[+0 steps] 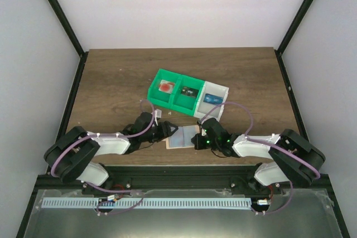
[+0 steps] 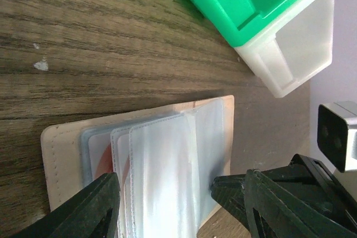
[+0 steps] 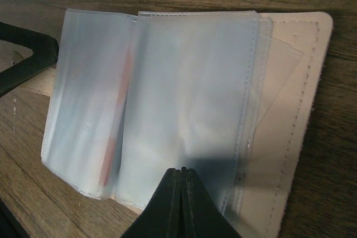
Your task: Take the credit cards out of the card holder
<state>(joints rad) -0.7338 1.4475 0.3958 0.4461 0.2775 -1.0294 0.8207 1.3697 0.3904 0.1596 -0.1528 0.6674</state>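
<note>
The card holder (image 1: 182, 136) lies open on the table between both grippers, tan-pink outside, with pale clear sleeves fanned out (image 3: 184, 82). A reddish credit card (image 2: 104, 163) shows inside one sleeve, also a red edge (image 3: 114, 137) in the right wrist view. My left gripper (image 2: 164, 199) is open, one finger (image 2: 95, 204) on each side of the sleeves and nothing clamped. My right gripper (image 3: 182, 172) is shut, its tip resting on the top sleeve near the holder's near edge. Nothing sits between its jaws.
A green two-compartment bin (image 1: 173, 90) and a white bin (image 1: 216, 94) stand just behind the holder. They hold a red card (image 1: 167, 87), a dark card (image 1: 189, 91) and a blue card (image 1: 212, 99). The bins' corner (image 2: 279, 54) is close to my left gripper.
</note>
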